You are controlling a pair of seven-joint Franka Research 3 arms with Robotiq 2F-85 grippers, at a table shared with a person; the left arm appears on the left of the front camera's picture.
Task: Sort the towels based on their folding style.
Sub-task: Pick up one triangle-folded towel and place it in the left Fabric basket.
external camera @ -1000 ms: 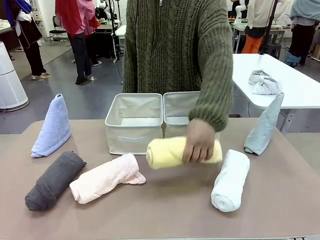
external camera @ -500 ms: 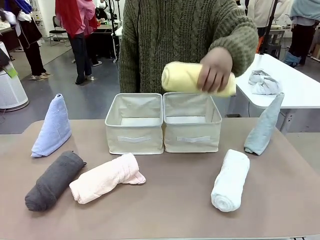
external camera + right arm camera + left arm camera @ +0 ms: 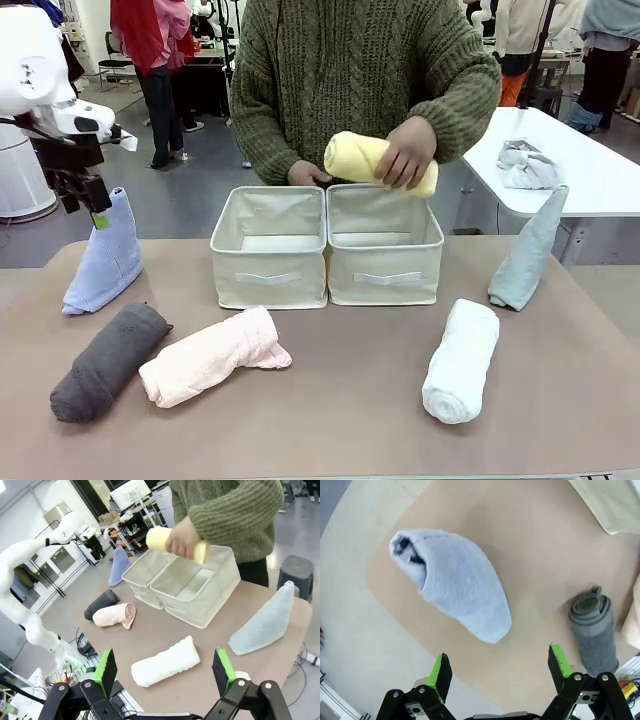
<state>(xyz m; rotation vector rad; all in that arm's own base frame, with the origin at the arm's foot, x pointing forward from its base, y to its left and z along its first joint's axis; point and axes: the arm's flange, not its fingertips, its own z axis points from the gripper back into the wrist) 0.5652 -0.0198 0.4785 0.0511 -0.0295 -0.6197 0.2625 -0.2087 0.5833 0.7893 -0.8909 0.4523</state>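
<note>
The person's hand [image 3: 405,152] has raised the yellow terry roll [image 3: 360,157] over the right cream fabric bin [image 3: 386,277]: rolls likely belong there. Left fingers [image 3: 440,668] and right fingers [image 3: 223,669] stand apart.

cream bins [image 3: 268,250] on a tan table [image 3: 350,400]. left of the bins: a lavender-blue cone towel [image 3: 105,255], a dark grey roll [image 3: 105,360], a pink roll [image 3: 210,355]. right of the bins: a white roll [image 3: 460,360], a pale grey-blue cone towel [image 3: 527,255]. above the bins: a yellow roll [image 3: 355,158] and an olive-green cable-knit sleeve [image 3: 455,85]. left gripper [image 3: 497,652]: black, green pads [image 3: 440,671].
</note>
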